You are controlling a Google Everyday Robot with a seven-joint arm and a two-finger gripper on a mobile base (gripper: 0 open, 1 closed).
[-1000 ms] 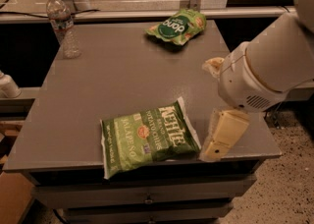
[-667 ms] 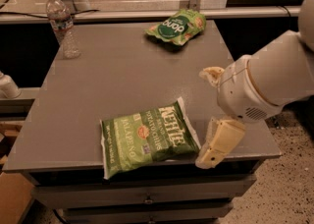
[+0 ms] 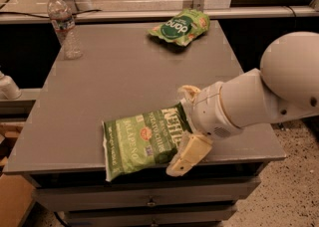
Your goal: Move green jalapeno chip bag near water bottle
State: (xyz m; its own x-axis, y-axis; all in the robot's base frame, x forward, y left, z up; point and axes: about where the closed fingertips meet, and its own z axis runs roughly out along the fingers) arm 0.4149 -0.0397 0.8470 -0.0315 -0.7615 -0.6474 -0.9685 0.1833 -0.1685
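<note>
I read the green jalapeno chip bag (image 3: 142, 141) flat at the near edge of the table (image 3: 124, 81), long axis left-right. The gripper (image 3: 178, 130) is at its right end, fingers (image 3: 187, 155) spread and straddling that end. The arm reaches in low from the right. The water bottle (image 3: 64, 24) stands at the far left corner, well apart.

A bulky white arm (image 3: 259, 96) is made up of smooth, rounded cylindrical segments, parted by thin dark seams. The gripper (image 3: 178, 130) is found at the front right edge of the tabletop (image 3: 124, 71), its blocky cream-coloured fingers (image 3: 192, 152) spread apart.
</note>
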